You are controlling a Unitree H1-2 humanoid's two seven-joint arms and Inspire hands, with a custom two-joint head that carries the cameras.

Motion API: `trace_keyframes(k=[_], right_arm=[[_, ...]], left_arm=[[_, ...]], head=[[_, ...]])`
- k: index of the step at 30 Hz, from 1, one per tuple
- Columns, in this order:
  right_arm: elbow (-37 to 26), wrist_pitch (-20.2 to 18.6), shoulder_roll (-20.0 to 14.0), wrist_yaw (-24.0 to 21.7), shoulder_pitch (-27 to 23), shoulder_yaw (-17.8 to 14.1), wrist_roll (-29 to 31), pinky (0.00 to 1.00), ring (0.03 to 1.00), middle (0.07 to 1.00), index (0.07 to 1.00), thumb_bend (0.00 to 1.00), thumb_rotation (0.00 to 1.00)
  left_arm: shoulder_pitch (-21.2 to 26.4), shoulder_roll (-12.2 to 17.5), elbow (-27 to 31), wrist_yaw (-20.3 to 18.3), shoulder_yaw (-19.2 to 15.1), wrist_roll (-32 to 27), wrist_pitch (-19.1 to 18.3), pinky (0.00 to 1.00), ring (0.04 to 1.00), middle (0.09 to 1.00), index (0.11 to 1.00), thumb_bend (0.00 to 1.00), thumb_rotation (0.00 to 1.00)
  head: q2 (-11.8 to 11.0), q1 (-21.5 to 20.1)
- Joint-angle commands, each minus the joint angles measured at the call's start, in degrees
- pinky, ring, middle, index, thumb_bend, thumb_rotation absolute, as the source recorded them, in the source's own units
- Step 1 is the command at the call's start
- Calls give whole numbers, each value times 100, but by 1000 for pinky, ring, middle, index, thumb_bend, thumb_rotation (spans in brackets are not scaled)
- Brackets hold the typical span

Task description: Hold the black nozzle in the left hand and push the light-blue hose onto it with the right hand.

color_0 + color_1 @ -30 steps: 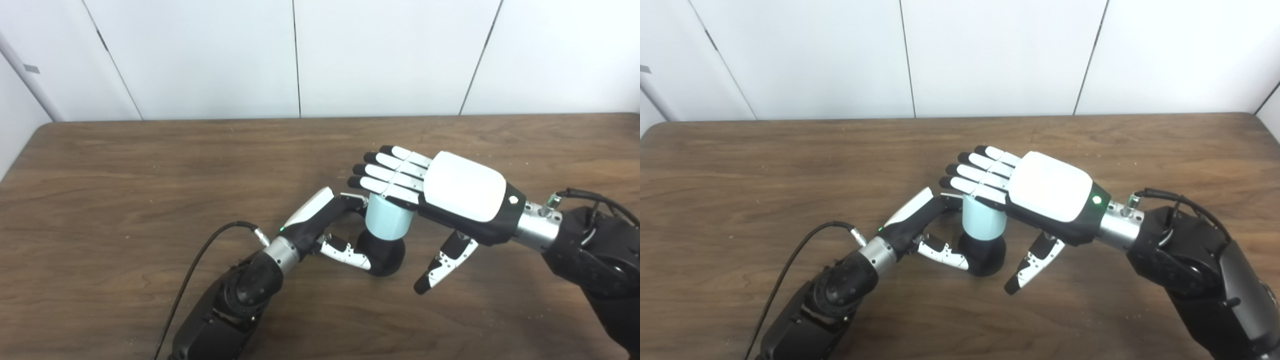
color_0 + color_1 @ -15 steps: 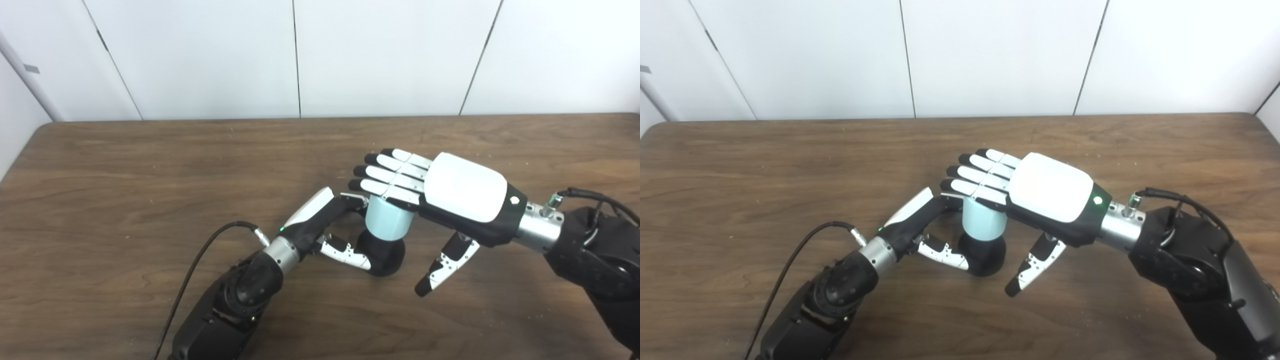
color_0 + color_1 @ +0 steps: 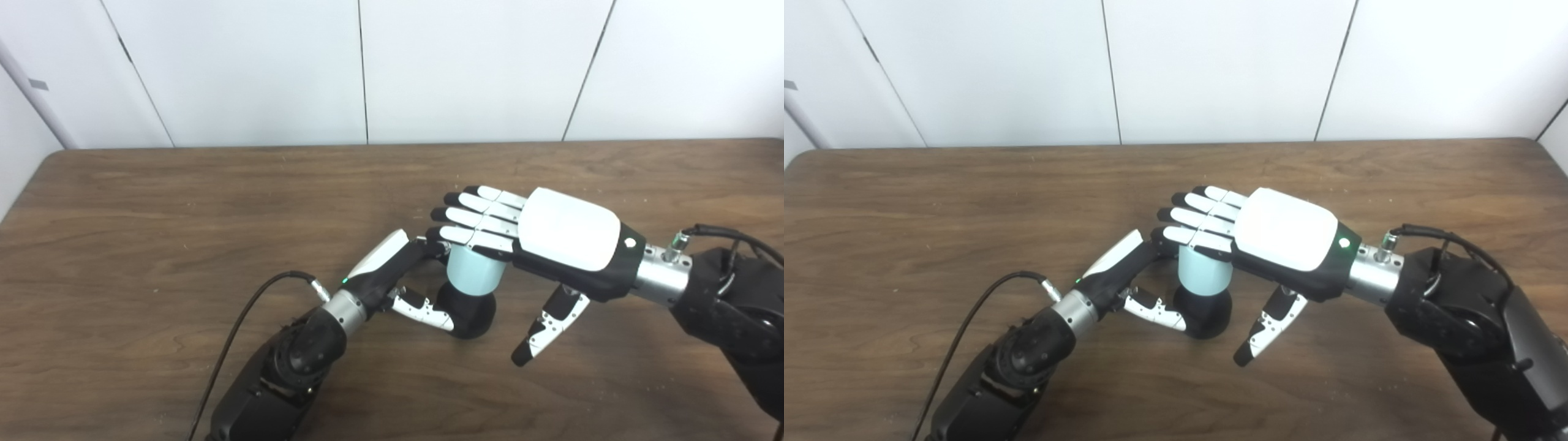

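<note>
Pressing flat on the light-blue hose (image 3: pixel 473 272), the right hand (image 3: pixel 554 236) keeps fingers (image 3: pixel 474 217) extended, grasping nothing. The left hand (image 3: pixel 398 278) clasps the black nozzle (image 3: pixel 468 312) standing on the desk (image 3: pixel 153 214). Best pushed straight down, nozzle braced upright.

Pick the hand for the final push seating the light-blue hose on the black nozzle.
Right. The right hand lies flat, palm down, across the top of the short light-blue cylindrical hose, fingers straight, so it can probably press down. The left hand is wrapped around the rounded black nozzle beneath, steadying it.
</note>
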State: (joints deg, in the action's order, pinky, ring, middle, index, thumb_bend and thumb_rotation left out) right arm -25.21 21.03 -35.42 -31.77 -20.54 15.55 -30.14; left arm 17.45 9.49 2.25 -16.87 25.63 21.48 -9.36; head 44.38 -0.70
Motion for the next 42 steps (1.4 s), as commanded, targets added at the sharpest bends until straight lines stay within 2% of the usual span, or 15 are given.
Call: trace_keyframes(k=[1,29,42], right_arm=[[-5,80,-111,-276,-3,182,64,972,1000,1000,958,747,520],[89,58,-104,-293,10,297,23,966,1000,991,937,752,526],[65,-76,-149,-395,30,410,-11,946,991,978,925,752,527]], left_arm=[[-50,161,-109,-163,43,241,-307,904,751,616,484,514,80],[-13,182,-163,-143,30,226,-204,916,760,618,483,514,80],[-27,152,-111,-164,51,242,-319,905,759,612,482,514,79]], head=[[9,2],[37,30],[60,32]])
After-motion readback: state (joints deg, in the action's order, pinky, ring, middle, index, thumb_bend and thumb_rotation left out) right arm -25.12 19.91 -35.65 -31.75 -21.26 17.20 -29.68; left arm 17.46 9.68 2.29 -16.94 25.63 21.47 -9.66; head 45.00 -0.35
